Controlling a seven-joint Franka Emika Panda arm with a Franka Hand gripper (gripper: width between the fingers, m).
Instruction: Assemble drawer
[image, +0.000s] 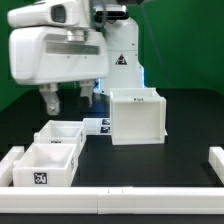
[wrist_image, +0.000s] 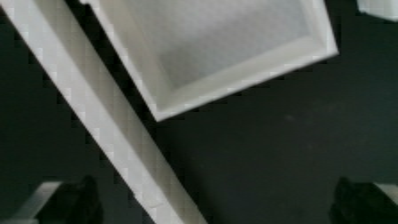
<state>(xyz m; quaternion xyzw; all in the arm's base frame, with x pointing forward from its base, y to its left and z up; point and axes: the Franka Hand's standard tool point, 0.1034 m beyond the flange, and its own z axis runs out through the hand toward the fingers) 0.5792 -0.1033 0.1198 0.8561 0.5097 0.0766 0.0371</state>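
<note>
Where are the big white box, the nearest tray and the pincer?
big white box (image: 135, 122): exterior view, front face.
nearest tray (image: 45, 172): exterior view, tagged front wall.
pincer (image: 68, 99): exterior view, midway between fingertips.

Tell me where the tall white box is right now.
The tall white box stands on the table, toward the exterior view's right of centre; the nearest small tray sits to that view's left of it.
</note>
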